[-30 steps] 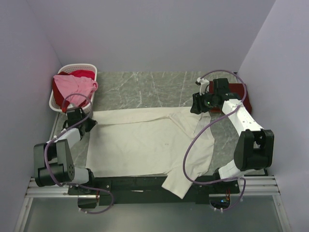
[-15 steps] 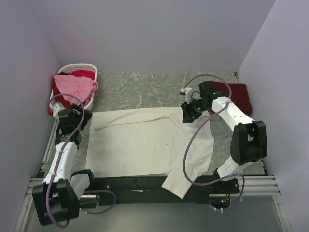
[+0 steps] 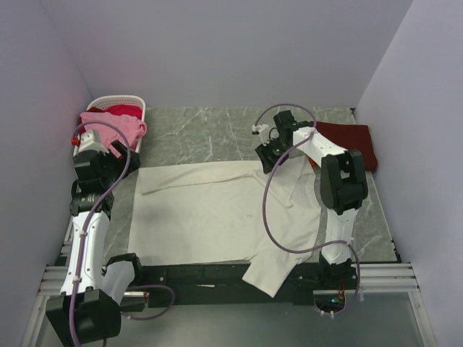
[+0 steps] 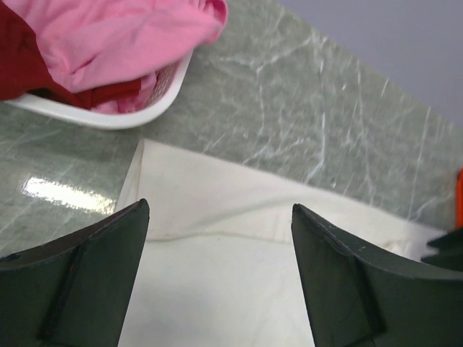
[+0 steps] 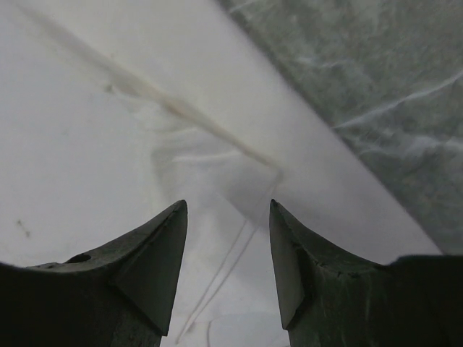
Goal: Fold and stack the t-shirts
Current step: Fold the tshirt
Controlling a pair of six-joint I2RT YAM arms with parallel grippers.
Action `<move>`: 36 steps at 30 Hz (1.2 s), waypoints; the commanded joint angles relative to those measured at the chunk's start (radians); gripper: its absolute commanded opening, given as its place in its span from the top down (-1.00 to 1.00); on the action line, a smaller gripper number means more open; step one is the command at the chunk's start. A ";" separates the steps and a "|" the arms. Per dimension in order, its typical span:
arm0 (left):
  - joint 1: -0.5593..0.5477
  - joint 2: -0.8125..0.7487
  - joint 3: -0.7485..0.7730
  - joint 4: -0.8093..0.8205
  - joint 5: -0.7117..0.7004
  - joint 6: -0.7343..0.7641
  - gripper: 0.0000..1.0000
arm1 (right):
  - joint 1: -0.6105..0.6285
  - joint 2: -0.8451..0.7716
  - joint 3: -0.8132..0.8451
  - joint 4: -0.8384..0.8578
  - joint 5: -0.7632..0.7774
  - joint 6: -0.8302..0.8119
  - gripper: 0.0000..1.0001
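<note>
A second ago the left fingers (image 4: 87,282) were shut at the far-left corner of the cream shirt (image 3: 210,217). Now they stand wide apart with nothing between them, lifted off the cloth and drawn back toward the basket (image 4: 108,119), and the left arm has unfolded from its low crouch into a long reach. The right fingers (image 5: 145,267) have slid left from just beside the dark red shirt (image 3: 354,137), along the cream shirt's far edge, still right of its middle. The dark red shirt now shows more fully.
</note>
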 commanded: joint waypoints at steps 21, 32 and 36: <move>-0.023 -0.148 -0.073 -0.025 0.049 0.160 -0.69 | -0.004 0.038 0.115 -0.082 -0.025 0.047 0.88; -0.024 -0.152 -0.074 -0.028 0.056 0.161 -0.69 | 0.197 -0.079 -0.038 -0.161 -0.166 0.043 0.65; -0.024 -0.162 -0.079 -0.028 0.056 0.160 -0.69 | 0.268 -0.106 -0.075 -0.186 -0.134 0.018 0.39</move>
